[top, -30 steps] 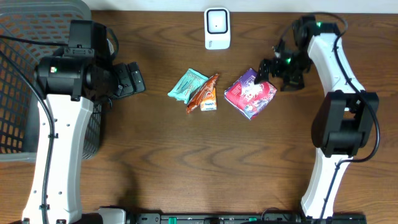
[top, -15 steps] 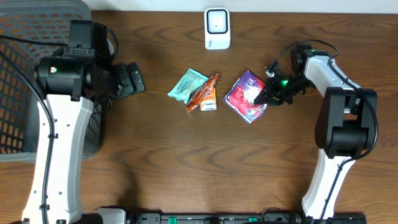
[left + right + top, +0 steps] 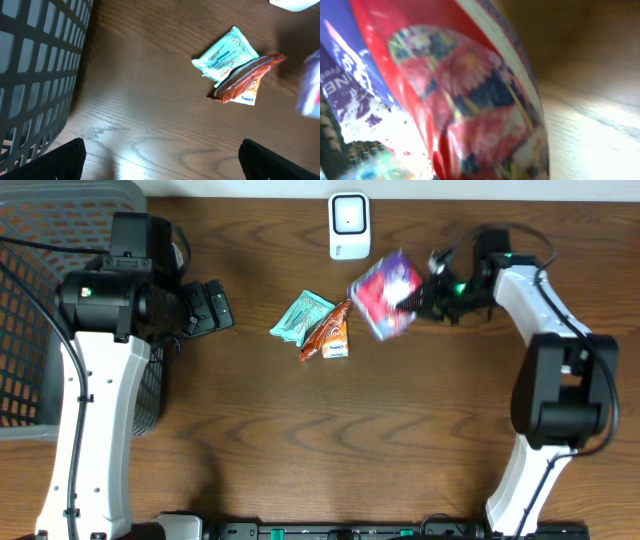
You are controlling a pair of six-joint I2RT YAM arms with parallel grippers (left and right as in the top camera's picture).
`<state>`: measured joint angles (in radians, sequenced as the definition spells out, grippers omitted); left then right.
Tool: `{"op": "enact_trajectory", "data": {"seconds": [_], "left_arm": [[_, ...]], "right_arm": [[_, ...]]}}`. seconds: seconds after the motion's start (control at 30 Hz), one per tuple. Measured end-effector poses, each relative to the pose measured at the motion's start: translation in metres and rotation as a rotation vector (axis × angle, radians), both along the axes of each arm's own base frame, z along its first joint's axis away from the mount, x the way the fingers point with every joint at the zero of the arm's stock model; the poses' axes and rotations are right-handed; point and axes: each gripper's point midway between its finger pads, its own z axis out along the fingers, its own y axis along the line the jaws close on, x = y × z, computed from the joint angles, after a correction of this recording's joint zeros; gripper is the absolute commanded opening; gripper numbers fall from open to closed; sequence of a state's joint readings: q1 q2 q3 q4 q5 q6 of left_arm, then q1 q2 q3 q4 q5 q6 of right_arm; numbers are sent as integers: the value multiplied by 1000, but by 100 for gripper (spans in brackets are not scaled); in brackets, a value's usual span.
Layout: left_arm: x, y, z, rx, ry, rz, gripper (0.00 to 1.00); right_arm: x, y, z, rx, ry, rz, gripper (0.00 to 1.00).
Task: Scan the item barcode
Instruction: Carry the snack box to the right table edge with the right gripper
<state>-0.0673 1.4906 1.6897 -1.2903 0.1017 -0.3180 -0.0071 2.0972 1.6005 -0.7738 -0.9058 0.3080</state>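
A red and purple snack packet [image 3: 385, 293] hangs blurred above the table, just below and right of the white barcode scanner [image 3: 349, 225]. My right gripper [image 3: 425, 298] is shut on the packet's right edge. In the right wrist view the packet [image 3: 455, 100] fills most of the frame and hides the fingers. At the left, beside the basket, my left gripper [image 3: 215, 308] stands open and holds nothing. Its two black fingertips [image 3: 55, 160] sit wide apart over bare wood.
A teal packet [image 3: 301, 317] and an orange packet [image 3: 328, 332] lie side by side mid-table, left of the lifted packet. They also show in the left wrist view, teal packet [image 3: 225, 52] and orange packet [image 3: 245, 80]. A grey mesh basket [image 3: 40, 300] fills the left edge.
My right gripper closed on the red and purple packet, lifted it off the table and carried it up and left toward the scanner. The left arm has not moved.
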Motion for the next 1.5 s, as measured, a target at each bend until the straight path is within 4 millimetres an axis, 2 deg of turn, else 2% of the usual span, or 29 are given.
{"op": "enact_trajectory", "data": {"seconds": [0.1,0.2,0.27,0.47,0.57,0.67,0.77,0.9,1.13,1.23,1.33,1.43,1.5], "left_arm": [[0,0,0,0,0,0,98],[0,0,0,0,0,0,98],[0,0,0,0,0,0,98],[0,0,0,0,0,0,98],[0,0,0,0,0,0,98],[0,0,0,0,0,0,98],[0,0,0,0,0,0,98],[0,0,0,0,0,0,98],[0,0,0,0,0,0,98],[0,0,0,0,0,0,98],[0,0,0,0,0,0,98],[0,0,0,0,0,0,98],[0,0,0,0,1,0,98]], "right_arm": [[30,4,39,62,-114,-72,1],[51,14,60,105,-167,-126,1],[58,27,65,116,-163,-159,1],[83,86,80,152,-227,-249,2],[90,111,80,161,-228,-316,1],[99,114,76,160,-228,-378,1],[114,105,64,160,-210,-463,1],[122,94,50,152,-173,-527,1],[123,90,51,163,-170,-529,1],[125,79,53,172,-172,-517,1],[128,51,48,146,-149,-520,1],[126,-1,35,81,-78,-567,1],[119,-47,25,30,-25,-618,1]]}}
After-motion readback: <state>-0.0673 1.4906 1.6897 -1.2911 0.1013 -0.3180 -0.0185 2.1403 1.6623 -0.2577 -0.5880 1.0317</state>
